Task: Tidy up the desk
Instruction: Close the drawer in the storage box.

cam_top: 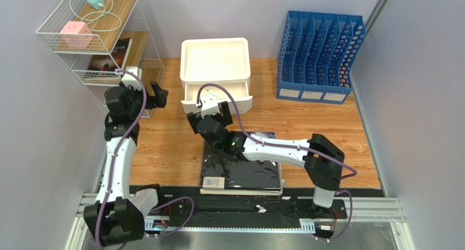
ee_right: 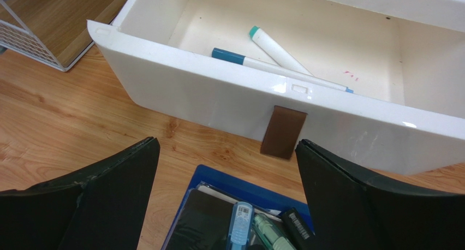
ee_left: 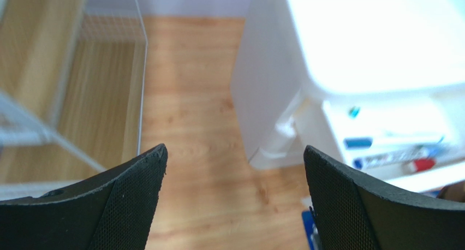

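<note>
left jaws and right jaws spread wide above the desk (cam_top: 169, 146), right ones before the open drawer (ee_right: 191, 89)

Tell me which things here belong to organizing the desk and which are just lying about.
Likely part of the job:
desk
open drawer
markers in it
blue pen case
black book

Probably just lying about:
blue file rack
wire shelf
pink cube
</note>
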Action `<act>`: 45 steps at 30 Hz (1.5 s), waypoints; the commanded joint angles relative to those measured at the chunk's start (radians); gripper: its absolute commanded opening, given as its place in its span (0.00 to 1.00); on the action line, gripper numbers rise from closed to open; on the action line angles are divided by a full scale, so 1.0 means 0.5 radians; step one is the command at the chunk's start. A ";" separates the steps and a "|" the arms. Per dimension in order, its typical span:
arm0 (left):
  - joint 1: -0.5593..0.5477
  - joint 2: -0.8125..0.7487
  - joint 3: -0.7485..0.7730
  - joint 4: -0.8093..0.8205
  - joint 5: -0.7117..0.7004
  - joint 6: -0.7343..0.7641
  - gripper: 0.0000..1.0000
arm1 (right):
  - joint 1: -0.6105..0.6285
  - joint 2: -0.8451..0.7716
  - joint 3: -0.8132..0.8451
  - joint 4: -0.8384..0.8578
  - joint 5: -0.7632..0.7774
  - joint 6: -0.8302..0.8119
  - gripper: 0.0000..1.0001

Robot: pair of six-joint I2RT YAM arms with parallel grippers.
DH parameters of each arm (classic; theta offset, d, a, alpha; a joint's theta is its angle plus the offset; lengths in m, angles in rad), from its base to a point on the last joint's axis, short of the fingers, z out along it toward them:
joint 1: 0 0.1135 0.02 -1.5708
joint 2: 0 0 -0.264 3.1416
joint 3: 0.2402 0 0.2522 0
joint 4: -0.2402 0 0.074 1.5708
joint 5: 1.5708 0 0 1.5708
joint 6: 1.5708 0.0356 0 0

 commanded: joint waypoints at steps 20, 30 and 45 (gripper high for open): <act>-0.707 1.142 1.216 -0.144 -0.590 0.253 0.98 | 0.053 -0.262 -0.376 0.323 0.247 0.093 1.00; -0.707 1.102 1.069 -0.037 -0.661 0.244 0.98 | 0.028 -0.250 -0.409 0.342 0.223 0.130 1.00; -0.710 1.109 0.986 -0.095 -0.542 0.213 0.05 | -0.045 -0.097 -0.207 0.262 0.229 0.112 1.00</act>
